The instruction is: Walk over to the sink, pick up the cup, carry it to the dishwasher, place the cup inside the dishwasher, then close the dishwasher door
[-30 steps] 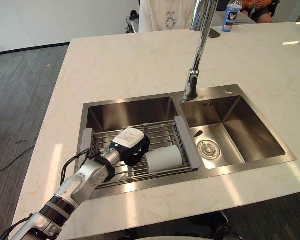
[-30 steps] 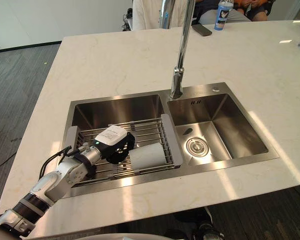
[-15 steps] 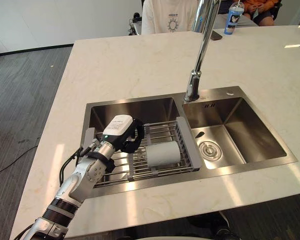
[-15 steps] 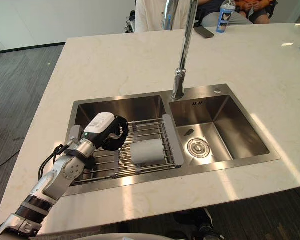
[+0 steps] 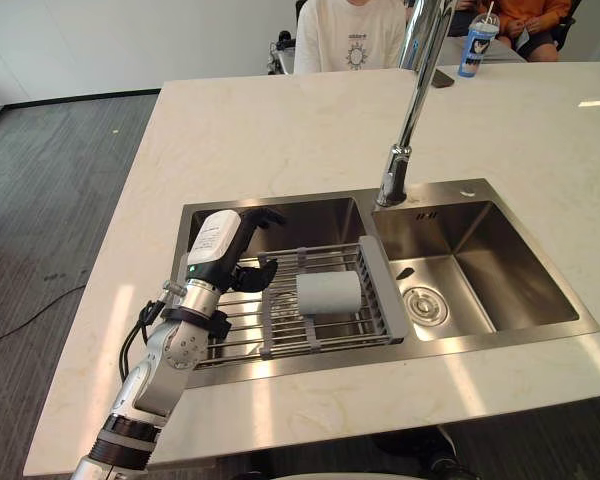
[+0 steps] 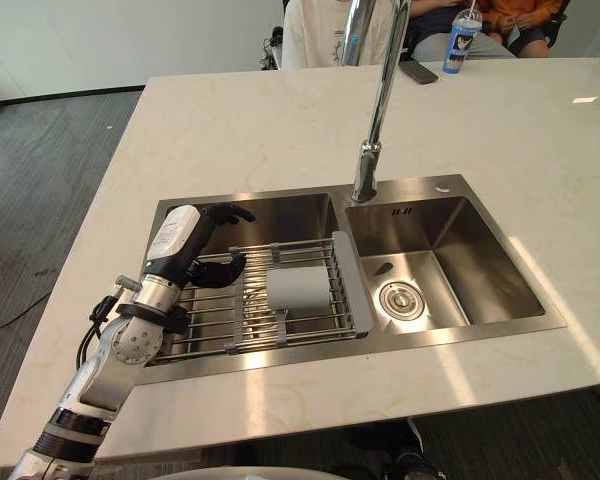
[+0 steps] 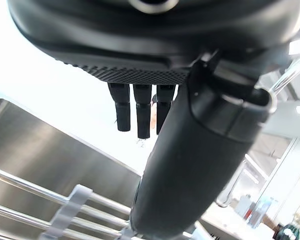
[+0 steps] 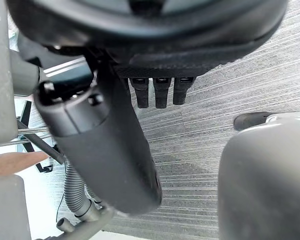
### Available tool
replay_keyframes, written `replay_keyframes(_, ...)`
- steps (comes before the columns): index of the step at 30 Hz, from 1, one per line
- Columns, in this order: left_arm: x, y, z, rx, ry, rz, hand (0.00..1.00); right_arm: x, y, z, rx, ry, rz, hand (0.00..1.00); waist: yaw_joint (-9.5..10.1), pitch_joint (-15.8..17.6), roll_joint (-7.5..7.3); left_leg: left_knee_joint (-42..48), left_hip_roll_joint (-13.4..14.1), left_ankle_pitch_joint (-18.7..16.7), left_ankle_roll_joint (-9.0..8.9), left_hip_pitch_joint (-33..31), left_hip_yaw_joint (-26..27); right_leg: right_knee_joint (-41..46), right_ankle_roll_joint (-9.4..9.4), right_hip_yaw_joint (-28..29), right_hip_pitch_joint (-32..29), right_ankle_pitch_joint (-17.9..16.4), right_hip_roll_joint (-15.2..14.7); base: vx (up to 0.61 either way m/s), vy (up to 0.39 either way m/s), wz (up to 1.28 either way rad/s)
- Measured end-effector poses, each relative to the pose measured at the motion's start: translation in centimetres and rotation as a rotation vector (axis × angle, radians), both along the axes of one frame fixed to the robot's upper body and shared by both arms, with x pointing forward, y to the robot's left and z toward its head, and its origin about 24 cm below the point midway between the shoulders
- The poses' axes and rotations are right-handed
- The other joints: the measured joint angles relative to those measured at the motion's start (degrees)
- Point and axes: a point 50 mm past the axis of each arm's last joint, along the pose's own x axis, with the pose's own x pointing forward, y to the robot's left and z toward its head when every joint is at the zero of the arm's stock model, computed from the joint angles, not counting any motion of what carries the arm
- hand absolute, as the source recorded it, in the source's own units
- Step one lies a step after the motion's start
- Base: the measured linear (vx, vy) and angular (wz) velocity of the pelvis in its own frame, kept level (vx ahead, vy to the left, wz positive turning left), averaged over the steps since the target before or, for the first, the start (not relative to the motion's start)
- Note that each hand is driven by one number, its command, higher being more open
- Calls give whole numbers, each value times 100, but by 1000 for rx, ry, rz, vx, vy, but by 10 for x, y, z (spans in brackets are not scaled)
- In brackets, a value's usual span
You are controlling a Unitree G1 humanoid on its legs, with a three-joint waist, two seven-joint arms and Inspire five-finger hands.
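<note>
The pale stone-pattern counter carries a recessed double-basin steel sink, with a tall chrome faucet mounted at the rear rim between the basins. A wire rack (grey end pieces) spans the left basin, and a white cup lies on its side directly on it. At the far edge of the counter stand a blue-labelled tumbler and, just beside it, a dark flat object.

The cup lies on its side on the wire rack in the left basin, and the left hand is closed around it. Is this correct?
Not quite. The cup does lie on its side on the wire rack in the left basin, but the left hand is open, beside the cup and apart from it, as the left eye view shows.
</note>
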Motion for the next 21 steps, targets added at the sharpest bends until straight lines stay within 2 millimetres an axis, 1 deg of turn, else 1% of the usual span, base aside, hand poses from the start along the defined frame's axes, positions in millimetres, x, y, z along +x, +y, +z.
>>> replay_keyframes(3, -12, -12, 13, -99, -55, -37, 90, -4, -1, -2, 2, 15, -13, 90, 42, -2, 0, 1, 5, 12, 2, -8, -17, 13, -1, -11, 0, 0, 6, 0, 0, 0)
replay_keyframes(6, -19, -20, 22, -156, -93, -65, 90, -7, -1, -3, 3, 26, -15, 90, 40, -9, 7, 0, 10, 39, 5, -28, -50, 31, -1, -42, -7, 0, 13, -35, -12, 5)
replay_keyframes(9, -25, -25, 24, -176, -101, -86, 90, -9, -1, -3, 4, 33, -15, 90, 45, -15, 9, -1, 11, 57, 14, -31, -70, 55, -3, -60, -10, -1, 15, -45, -9, 4)
replay_keyframes(12, -28, -35, 21, -182, -77, -132, 90, -11, 0, -5, 5, 45, -16, 90, 87, -24, 6, -1, 7, 82, 25, -40, -96, 86, -4, -79, -20, -2, 13, -43, -2, 4)
replay_keyframes(16, -36, -49, 8, -189, 5, -198, 90, -12, 0, -5, 6, 48, -15, 90, 98, -93, -1, -1, 6, 110, 35, -96, -119, 115, -3, -96, -78, -2, 12, -23, 0, 1)
replay_keyframes(18, -37, -53, 6, -190, 22, -218, 90, -12, 0, -5, 6, 50, -15, 90, 112, -95, -3, -1, 6, 114, 36, -98, -126, 117, -3, -103, -78, -1, 12, 0, 0, 0)
replay_keyframes(21, -41, -59, -3, -180, 75, -251, 90, -12, 0, -5, 6, 52, -13, 90, 116, -101, -1, -1, 1, 118, 36, -85, -160, 115, -2, -141, -54, -2, 13, -10, -11, 5)
